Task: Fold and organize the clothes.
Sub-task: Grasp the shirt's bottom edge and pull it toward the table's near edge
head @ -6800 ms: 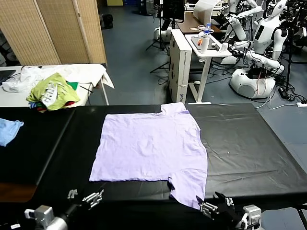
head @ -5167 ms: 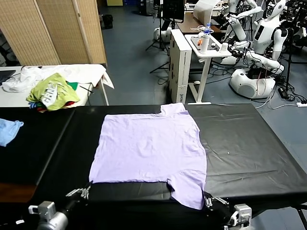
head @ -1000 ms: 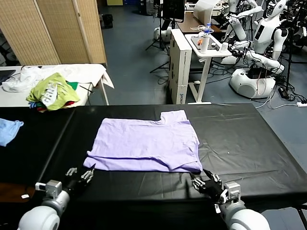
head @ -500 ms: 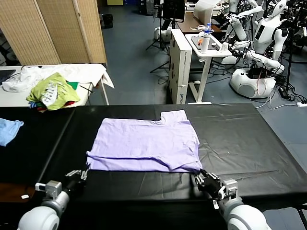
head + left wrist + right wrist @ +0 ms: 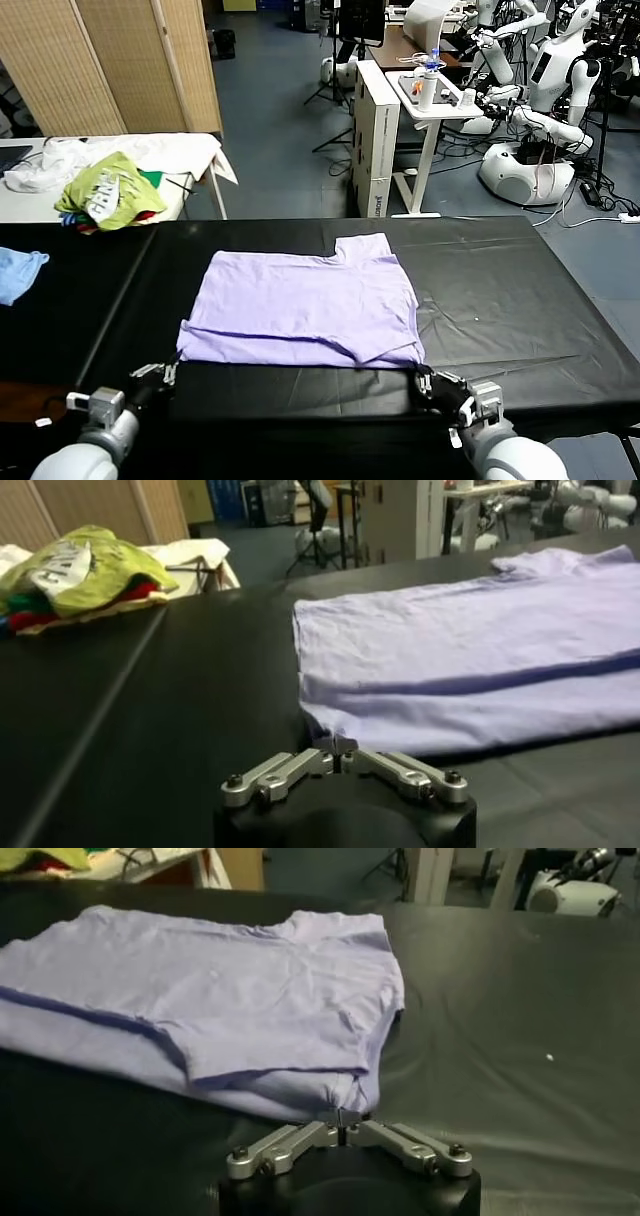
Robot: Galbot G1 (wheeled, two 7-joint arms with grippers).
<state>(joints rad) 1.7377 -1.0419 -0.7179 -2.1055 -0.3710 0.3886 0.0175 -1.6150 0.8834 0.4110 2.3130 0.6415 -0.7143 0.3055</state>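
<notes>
I saw both sets of jaws pinched together, the left gripper (image 5: 341,746) and right gripper (image 5: 343,1118) each nipping a near corner of the T-shirt (image 5: 305,305). It lay lavender, doubled over once, mid-way across the black table (image 5: 520,300), a sleeve on top.

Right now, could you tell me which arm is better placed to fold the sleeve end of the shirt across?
Right, probably. The right gripper is shut at the T-shirt corner where the sleeve lies folded. The left gripper is shut at the opposite near corner, away from the sleeves.
</notes>
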